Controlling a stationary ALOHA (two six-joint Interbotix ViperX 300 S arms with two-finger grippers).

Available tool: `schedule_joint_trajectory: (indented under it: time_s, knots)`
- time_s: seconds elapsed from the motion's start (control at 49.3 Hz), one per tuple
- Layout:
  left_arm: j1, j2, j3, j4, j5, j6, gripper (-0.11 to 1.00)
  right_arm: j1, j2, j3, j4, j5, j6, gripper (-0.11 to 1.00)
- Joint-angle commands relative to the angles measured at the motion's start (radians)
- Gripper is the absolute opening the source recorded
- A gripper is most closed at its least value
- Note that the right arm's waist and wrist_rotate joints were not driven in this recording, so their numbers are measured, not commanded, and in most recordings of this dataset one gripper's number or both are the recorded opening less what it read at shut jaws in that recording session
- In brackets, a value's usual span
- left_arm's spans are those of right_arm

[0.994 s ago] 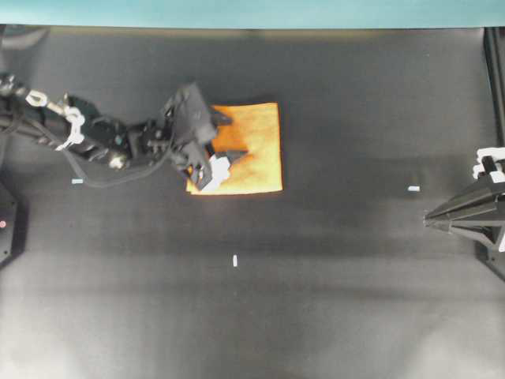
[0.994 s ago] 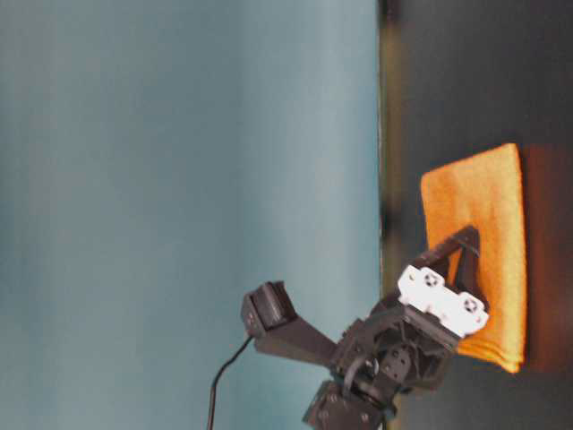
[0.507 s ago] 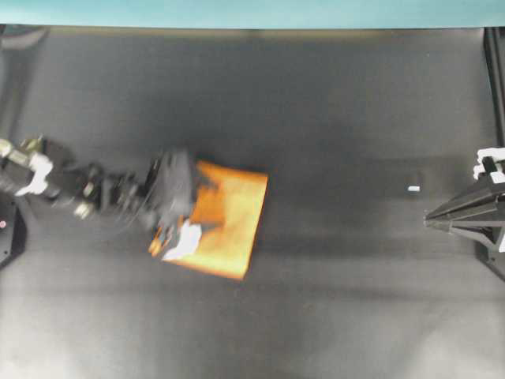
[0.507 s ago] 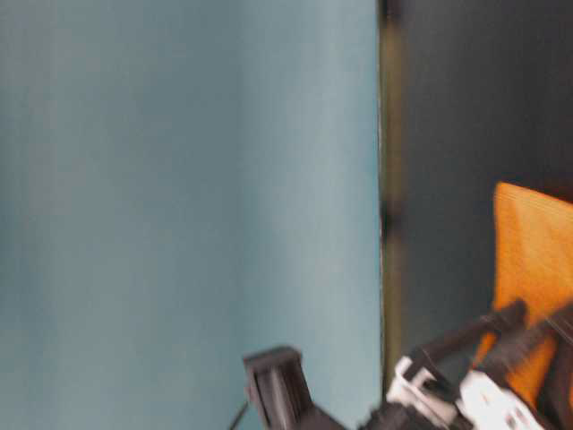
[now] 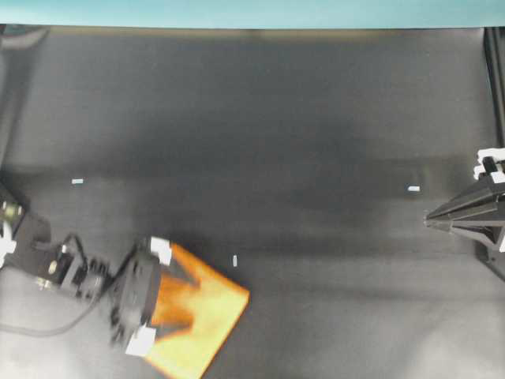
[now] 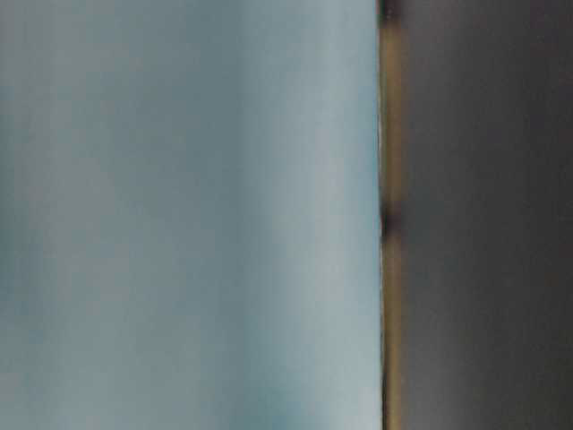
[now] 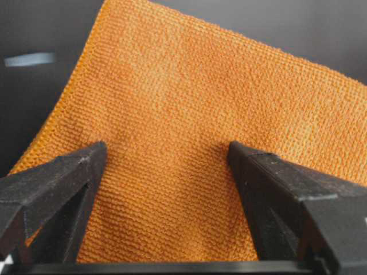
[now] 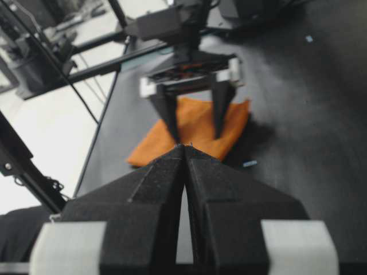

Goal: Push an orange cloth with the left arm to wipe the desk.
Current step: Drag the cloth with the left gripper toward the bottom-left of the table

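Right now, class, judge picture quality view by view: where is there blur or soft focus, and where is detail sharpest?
Overhead: the left pincer is smeared by motion blur on the orange cloth; the desk tape marks stay crisp. Table-level: uniformly blurred, showing neither cloth nor arm. Left wrist: sharpest, the cloth's weave is clear. Right wrist: the shut right pincer is fairly sharp, the background soft.

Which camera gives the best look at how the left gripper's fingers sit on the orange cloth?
The left wrist view: both fingers of the open left gripper press spread apart onto the orange cloth. The overhead view shows it small and blurred; the right wrist view shows it distant and soft; the table-level view misses it entirely.
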Motion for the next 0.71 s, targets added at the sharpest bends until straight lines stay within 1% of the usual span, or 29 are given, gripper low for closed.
schedule_joint_trajectory:
  time_s: [0.0, 0.142, 0.203, 0.345, 0.507, 0.69]
  knots:
    - [-0.063, -0.005, -0.021, 0.003, -0.005, -0.017, 0.84, 0.0, 0.005, -0.005, 0.002, -0.006, 0.0, 0.0]
    - [-0.126, -0.005, -0.044, 0.005, 0.002, -0.025, 0.84, -0.002, 0.003, -0.003, 0.002, -0.005, 0.002, 0.0]
    - [-0.137, -0.005, -0.049, 0.005, 0.006, -0.025, 0.84, 0.0, 0.003, -0.005, 0.002, -0.006, 0.0, 0.0]
    - [-0.135, -0.006, -0.052, 0.005, 0.009, -0.018, 0.84, 0.0, 0.005, -0.003, 0.002, -0.006, 0.002, 0.0]
    - [-0.114, -0.02, -0.052, 0.005, 0.009, -0.014, 0.84, 0.0, 0.003, -0.003, 0.002, -0.006, 0.0, 0.0]
    - [-0.078, -0.121, -0.046, 0.005, 0.009, 0.005, 0.84, 0.0, 0.003, -0.003, 0.002, -0.006, 0.0, 0.0]
